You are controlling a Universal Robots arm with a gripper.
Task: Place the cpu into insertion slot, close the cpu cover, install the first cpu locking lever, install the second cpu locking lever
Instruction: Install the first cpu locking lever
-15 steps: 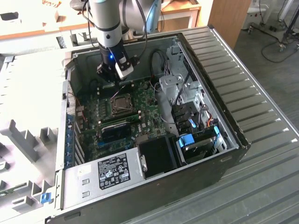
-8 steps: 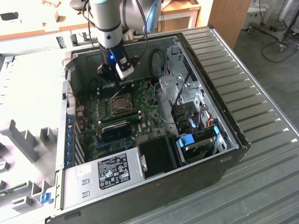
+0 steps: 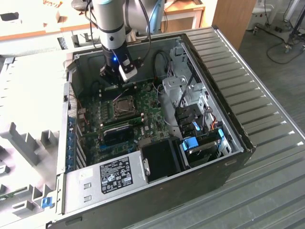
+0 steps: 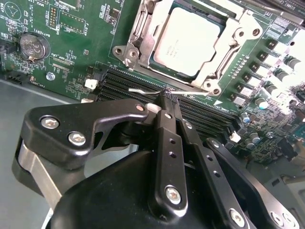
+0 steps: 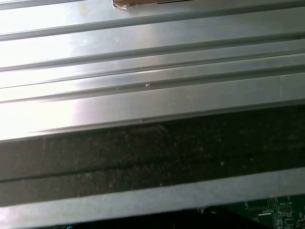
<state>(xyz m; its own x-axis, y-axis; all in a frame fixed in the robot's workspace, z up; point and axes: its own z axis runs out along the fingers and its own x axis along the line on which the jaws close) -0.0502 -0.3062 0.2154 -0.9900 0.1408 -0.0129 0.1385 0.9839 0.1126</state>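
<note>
The cpu, a silver-grey square, lies in the insertion slot on the green board. The cpu cover lies flat around it, framing its top. A thin silvery wire, a cpu locking lever, runs along the socket's edge beside the black memory slots. In the second wrist view my gripper has its two black fingers pressed together with that wire running across under their tips. In the exterior view the gripper hangs just beyond the socket, inside the open computer case.
Black memory slots run beside the gripper tips, and a round coin battery sits on the board. A black card, a power supply and drive bays fill the case. Ribbed metal table lies around it.
</note>
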